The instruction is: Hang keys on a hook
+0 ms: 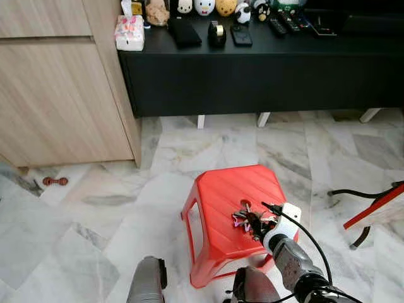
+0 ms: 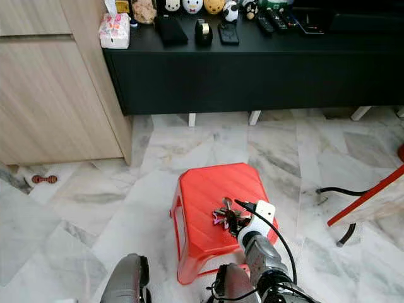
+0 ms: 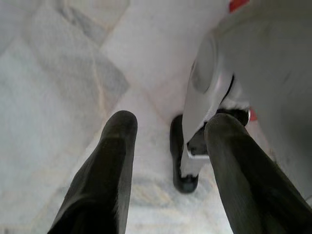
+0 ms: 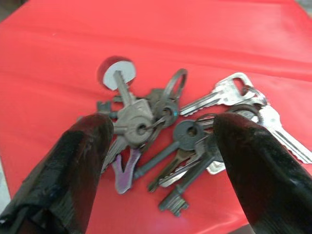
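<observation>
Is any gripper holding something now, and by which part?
Nothing is held. The right gripper is open, its fingers on either side of the keys, which lie on the red stool. The left gripper is open over the floor.

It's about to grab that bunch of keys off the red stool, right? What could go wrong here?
The keys lie fanned out between the open right pincer, so its fingers may catch only a few, or pinch one blade and let the bunch dangle and slip. They also sit near the stool top's front edge; a nudge might push them off.
</observation>
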Robot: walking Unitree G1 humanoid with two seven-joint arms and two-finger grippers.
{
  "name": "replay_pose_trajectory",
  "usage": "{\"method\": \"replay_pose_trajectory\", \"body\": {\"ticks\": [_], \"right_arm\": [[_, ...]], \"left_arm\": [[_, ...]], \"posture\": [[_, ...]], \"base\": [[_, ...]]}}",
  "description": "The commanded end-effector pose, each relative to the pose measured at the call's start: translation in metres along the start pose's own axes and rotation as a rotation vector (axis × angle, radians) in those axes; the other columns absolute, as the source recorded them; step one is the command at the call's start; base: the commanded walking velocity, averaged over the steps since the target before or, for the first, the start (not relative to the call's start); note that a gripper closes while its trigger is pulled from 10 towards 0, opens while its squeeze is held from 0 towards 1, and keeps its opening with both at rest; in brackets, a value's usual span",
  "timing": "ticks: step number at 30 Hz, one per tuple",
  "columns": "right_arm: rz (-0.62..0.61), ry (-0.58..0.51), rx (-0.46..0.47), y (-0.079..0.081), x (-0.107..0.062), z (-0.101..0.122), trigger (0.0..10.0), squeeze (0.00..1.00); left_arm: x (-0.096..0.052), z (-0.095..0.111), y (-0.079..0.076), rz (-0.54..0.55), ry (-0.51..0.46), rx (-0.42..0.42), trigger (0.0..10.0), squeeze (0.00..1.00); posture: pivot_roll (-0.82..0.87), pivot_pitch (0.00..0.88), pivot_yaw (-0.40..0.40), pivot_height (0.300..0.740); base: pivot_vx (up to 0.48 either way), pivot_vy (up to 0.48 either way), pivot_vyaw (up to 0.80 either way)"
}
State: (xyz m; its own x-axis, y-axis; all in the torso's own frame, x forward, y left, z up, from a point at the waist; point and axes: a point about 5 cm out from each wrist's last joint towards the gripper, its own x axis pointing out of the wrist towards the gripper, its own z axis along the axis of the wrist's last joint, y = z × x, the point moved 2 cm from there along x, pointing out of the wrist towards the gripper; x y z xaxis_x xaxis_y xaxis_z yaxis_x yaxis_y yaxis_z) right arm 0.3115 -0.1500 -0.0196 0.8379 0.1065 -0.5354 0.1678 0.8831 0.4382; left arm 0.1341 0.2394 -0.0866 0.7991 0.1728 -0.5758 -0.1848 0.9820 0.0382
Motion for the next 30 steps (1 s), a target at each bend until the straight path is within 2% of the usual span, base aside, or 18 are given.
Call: {"method": "replay_pose_trajectory", "body": {"ticks": [1,6,16,17,18,19,20,22,25,26,27,28,30], "right_arm": [[-0.010,-0.013,0.029,-0.004,-0.001,0.000,10.0,0.00],[0.005,-0.053,0.044,0.001,0.001,0.009,10.0,0.00],[0.022,-0.050,0.022,0.005,0.002,0.011,10.0,0.00],[0.024,-0.052,0.015,0.005,0.002,0.012,4.9,0.00],[0.025,-0.053,0.015,0.005,0.002,0.012,4.9,0.00],[0.024,-0.052,0.016,0.006,0.002,0.012,0.7,0.00],[0.023,-0.052,0.015,0.006,0.002,0.012,0.7,0.00],[0.020,-0.052,0.011,0.005,0.002,0.011,2.6,0.00],[0.014,-0.050,-0.026,0.004,0.002,0.010,2.9,0.00],[0.009,-0.051,-0.021,0.004,0.002,0.010,0.8,0.00],[0.008,-0.052,-0.018,0.004,0.002,0.010,0.8,0.00],[0.008,-0.052,-0.018,0.004,0.002,0.010,0.0,0.00],[0.009,-0.052,-0.019,0.005,0.002,0.010,0.0,0.00]], "left_arm": [[-0.009,-0.011,0.000,0.005,0.025,0.003,10.0,0.00],[-0.013,-0.009,-0.001,0.003,-0.004,0.006,10.0,0.00],[-0.018,-0.006,-0.004,-0.001,-0.029,0.011,10.0,0.00],[-0.019,-0.005,-0.005,-0.004,-0.030,0.011,10.0,0.00],[-0.019,-0.005,-0.005,-0.004,-0.030,0.011,10.0,0.00],[-0.020,-0.005,-0.007,-0.006,-0.030,0.011,10.0,0.00],[-0.020,-0.005,-0.007,-0.007,-0.030,0.011,10.0,0.00],[-0.021,-0.004,-0.009,-0.009,-0.031,0.012,10.0,0.00],[-0.023,-0.004,-0.012,-0.017,-0.030,0.022,10.0,0.00],[-0.024,-0.004,-0.013,-0.015,-0.030,0.019,10.0,0.00],[-0.025,-0.004,-0.013,-0.014,-0.030,0.018,10.0,0.00],[-0.025,-0.004,-0.013,-0.014,-0.030,0.017,10.0,0.00],[-0.026,-0.004,-0.014,-0.013,-0.030,0.016,10.0,0.00]], "posture": [[0.23,0.261,-0.121,0.631],[0.23,0.270,-0.122,0.631],[0.23,0.282,-0.125,0.631],[0.23,0.283,-0.126,0.631],[0.23,0.283,-0.126,0.631],[0.23,0.285,-0.125,0.631],[0.23,0.285,-0.125,0.631],[0.23,0.287,-0.126,0.631],[0.22,0.292,-0.129,0.631],[0.23,0.298,-0.130,0.631],[0.23,0.298,-0.130,0.631],[0.23,0.298,-0.131,0.631],[0.23,0.298,-0.134,0.631]], "base": [[0.000,0.000,0.00],[0.000,0.000,0.00],[0.000,0.000,0.00],[0.000,0.000,0.00],[0.000,0.000,0.00],[0.000,0.000,0.00],[0.000,0.000,0.00],[0.000,0.000,0.00],[0.000,0.000,0.00],[0.000,0.000,0.00],[0.000,0.000,0.00],[0.000,0.000,0.00],[0.000,0.000,0.00]]}}
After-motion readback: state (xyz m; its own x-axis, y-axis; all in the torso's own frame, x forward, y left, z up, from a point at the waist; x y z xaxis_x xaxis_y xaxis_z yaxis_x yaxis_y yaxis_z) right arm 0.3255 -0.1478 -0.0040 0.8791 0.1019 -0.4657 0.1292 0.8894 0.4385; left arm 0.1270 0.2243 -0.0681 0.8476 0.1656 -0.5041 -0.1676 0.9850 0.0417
